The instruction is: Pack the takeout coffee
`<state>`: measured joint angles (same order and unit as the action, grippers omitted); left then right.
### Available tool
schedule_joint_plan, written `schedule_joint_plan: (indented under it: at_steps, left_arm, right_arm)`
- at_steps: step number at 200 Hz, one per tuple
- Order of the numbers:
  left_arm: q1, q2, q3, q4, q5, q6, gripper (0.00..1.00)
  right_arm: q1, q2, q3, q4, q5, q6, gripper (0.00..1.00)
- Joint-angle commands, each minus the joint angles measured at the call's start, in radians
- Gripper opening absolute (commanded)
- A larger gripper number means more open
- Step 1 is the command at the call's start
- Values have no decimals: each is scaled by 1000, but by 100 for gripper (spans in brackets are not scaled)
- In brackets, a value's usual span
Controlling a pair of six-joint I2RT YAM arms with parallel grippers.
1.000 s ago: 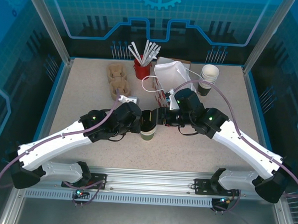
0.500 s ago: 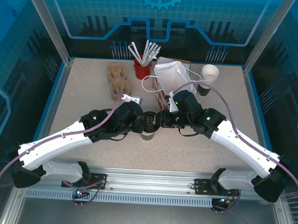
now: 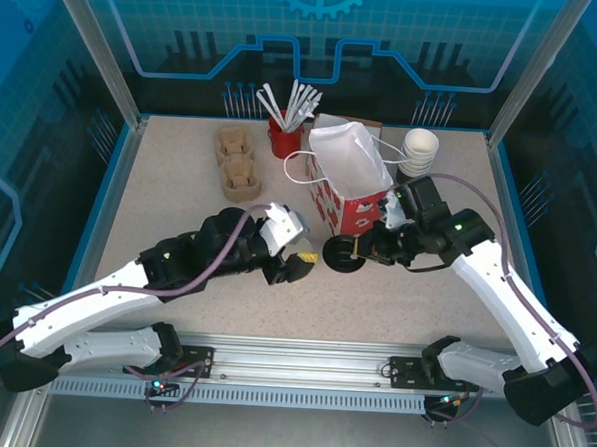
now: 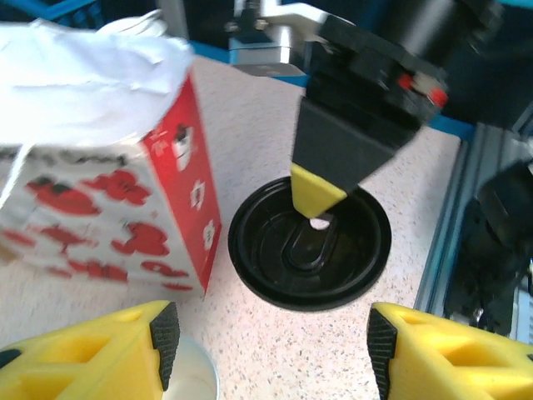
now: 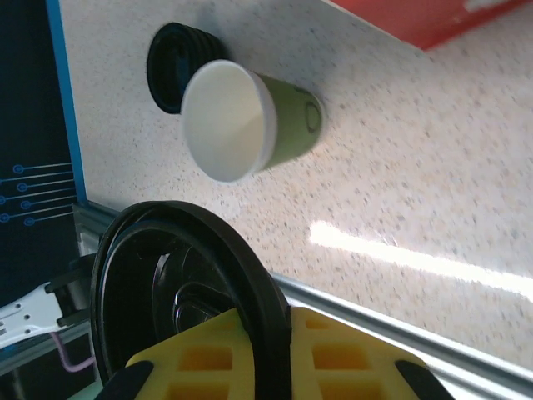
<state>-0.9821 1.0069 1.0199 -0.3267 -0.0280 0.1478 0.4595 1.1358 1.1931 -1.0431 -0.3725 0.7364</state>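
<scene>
Blue printed panels wall in a speckled beige table with a metal rail along its near edge. Right of centre stands a red-and-white bag, mouth open. Just near of it the right gripper is clamped on a black lid; whether the lid touches the table I cannot tell. Left of the lid, the left gripper has its yellow fingers spread wide, grasping nothing. The takeout coffee cup stands upright on the table by the left gripper, olive-sided, its white inside showing.
</scene>
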Motion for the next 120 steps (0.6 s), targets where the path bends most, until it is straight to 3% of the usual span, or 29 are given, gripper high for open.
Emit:
schedule_joint_plan:
  at_steps: [1,21,62,120]
  left_arm:
    - [-7,22,-26,142,149,313,63]
    - [-11,42,-56,194,205,454,63]
    - [-53,136,-12,176,146,615,62]
    - [-72,187,-10,220,112,696,50]
  right_arm:
    - [-64,-29,33,-195,-137,-89,0]
    - [-127,-43,18,-235,-199,-135,0]
    - [-187,-39,-11,-264,-270,-187,0]
    - [-194,-11,-31,-259,-299,-209,0]
